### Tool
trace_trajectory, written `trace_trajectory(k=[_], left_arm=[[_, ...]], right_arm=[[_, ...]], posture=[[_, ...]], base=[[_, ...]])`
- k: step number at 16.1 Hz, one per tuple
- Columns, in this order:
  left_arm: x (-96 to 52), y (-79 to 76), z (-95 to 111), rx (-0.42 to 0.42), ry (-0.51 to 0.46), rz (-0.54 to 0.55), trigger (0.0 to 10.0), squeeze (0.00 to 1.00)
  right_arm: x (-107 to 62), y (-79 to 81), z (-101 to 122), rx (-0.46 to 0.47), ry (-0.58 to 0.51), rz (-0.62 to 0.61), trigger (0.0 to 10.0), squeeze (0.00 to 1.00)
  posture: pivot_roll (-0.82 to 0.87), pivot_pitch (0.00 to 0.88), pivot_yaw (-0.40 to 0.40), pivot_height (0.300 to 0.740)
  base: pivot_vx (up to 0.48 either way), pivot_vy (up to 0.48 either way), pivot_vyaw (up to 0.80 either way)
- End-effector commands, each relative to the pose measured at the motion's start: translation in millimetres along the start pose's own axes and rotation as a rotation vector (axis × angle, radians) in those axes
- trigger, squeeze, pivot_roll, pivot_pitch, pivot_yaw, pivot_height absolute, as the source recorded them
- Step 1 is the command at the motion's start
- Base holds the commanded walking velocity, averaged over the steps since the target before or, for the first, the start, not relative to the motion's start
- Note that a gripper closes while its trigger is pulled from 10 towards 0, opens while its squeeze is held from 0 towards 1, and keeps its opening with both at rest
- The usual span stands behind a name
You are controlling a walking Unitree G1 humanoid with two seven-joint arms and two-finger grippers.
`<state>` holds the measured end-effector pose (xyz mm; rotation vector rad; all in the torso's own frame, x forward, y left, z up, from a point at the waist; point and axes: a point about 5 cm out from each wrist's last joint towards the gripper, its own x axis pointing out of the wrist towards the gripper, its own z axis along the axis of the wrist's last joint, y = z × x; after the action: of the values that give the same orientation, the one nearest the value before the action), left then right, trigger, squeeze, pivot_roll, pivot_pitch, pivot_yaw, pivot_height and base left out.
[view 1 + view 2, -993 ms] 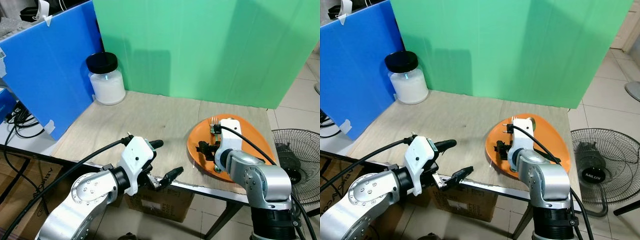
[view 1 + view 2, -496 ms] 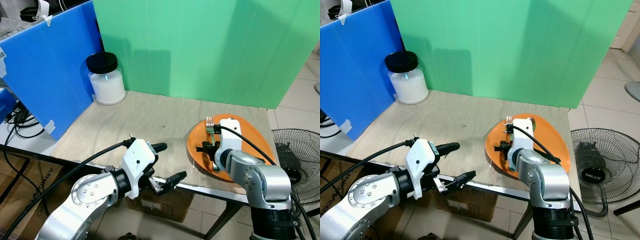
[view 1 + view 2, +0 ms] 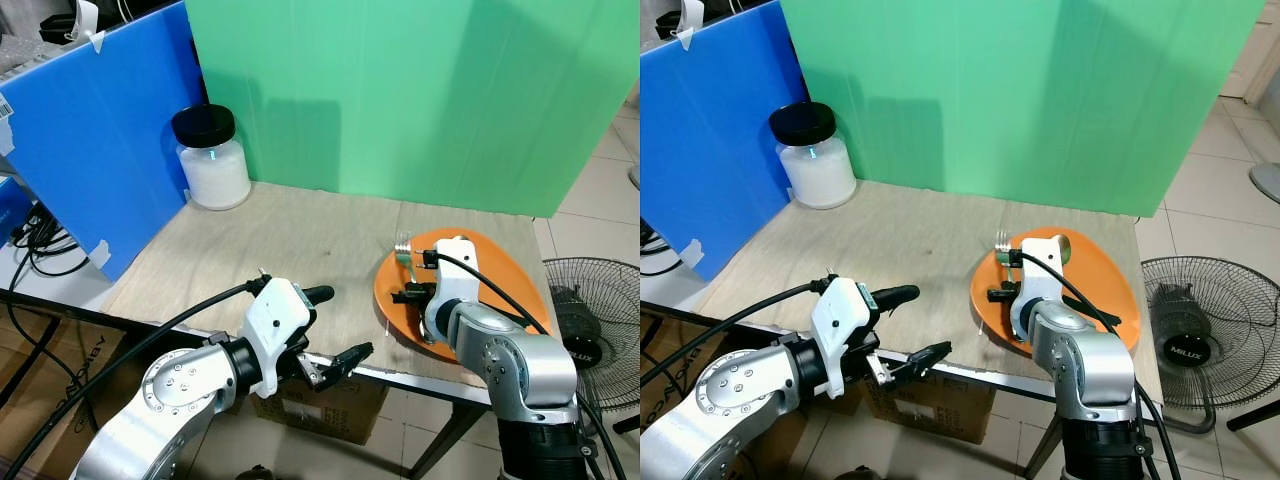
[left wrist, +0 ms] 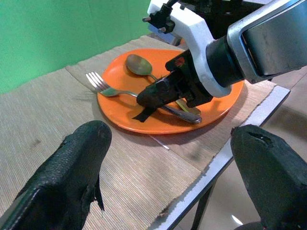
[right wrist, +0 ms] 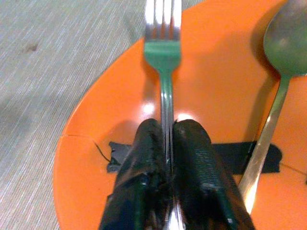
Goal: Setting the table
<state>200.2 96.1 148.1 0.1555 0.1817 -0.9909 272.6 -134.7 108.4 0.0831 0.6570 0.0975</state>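
Right hand [image 5: 168, 177] pinched tight on the thin handle of a fork [image 5: 163, 62], tines jutting past the rim of the orange plate [image 5: 91, 143] toward the green backdrop. Spoon [image 5: 280, 72] just beside the fork, on the same plate. Narrow, slick handle held near its middle: likely to twist or slip between the fingers. Possible knock against the spoon. Left hand [image 3: 325, 335] spread wide and empty, hovering at the bench [image 3: 270, 240] edge, well apart from the plate.
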Motion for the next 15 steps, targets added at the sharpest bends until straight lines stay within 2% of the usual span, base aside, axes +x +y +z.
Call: trace_trajectory(k=[1, 3, 6, 8, 9, 12, 13, 14, 15], left_arm=[[-0.2, -0.9, 1.9, 0.013, -0.003, -0.012, 10.0, 0.0], [-0.2, -1.1, 1.6, 0.013, -0.001, -0.012, 10.0, 0.0], [0.3, -0.3, 2.0, 0.022, 0.0, -0.009, 10.0, 0.0], [-0.2, 2.7, 3.9, 0.041, -0.005, 0.01, 10.0, 0.0], [0.7, 4.5, 9.0, 0.041, -0.031, 0.025, 10.0, 0.0], [3.7, 10.0, 16.2, 0.05, -0.074, 0.085, 10.0, 0.0], [5.1, 12.1, 16.9, 0.058, -0.087, 0.122, 10.0, 0.0], [6.3, 14.2, 18.6, 0.067, -0.101, 0.165, 10.0, 0.0], [8.8, 17.8, 22.6, 0.063, -0.127, 0.23, 10.0, 0.0]], right_arm=[[1.3, -1.1, -0.6, -0.012, -0.005, -0.017, 0.0, 0.0], [1.7, 1.1, -1.6, -0.012, -0.008, 0.008, 0.0, 0.0], [-2.5, -0.5, 9.6, -0.064, -0.141, 0.032, 0.0, 0.0], [-19.0, -2.3, 28.9, -0.011, -0.275, 0.075, 0.0, 0.0], [-34.2, -4.2, 39.6, 0.011, -0.367, 0.096, 0.0, 0.0], [-61.4, -8.7, 44.6, 0.009, -0.511, 0.119, 0.0, 0.0], [-71.7, -11.4, 43.2, 0.086, -0.563, 0.141, 10.0, 0.0], [-78.4, -12.4, 41.5, 0.079, -0.599, 0.14, 10.0, 0.0], [-81.0, -15.4, 35.3, 0.068, -0.598, 0.086, 10.0, 0.0]], posture=[[0.1, 0.0, 0.039, 0.74], [0.1, 0.0, 0.038, 0.74], [0.1, 0.0, 0.039, 0.74], [0.1, 0.0, 0.038, 0.74], [0.1, 0.0, 0.038, 0.74], [0.09, 0.0, 0.049, 0.74], [0.08, 0.0, 0.052, 0.74], [0.08, 0.0, 0.054, 0.74], [0.07, 0.0, 0.057, 0.74]], base=[[0.0, 0.0, 0.0], [0.0, 0.0, 0.0], [0.0, 0.0, 0.0], [0.0, 0.0, 0.0], [0.0, 0.0, 0.0], [0.0, 0.0, 0.0], [0.0, 0.0, 0.0], [0.0, 0.0, 0.0], [0.0, 0.0, -0.8]])
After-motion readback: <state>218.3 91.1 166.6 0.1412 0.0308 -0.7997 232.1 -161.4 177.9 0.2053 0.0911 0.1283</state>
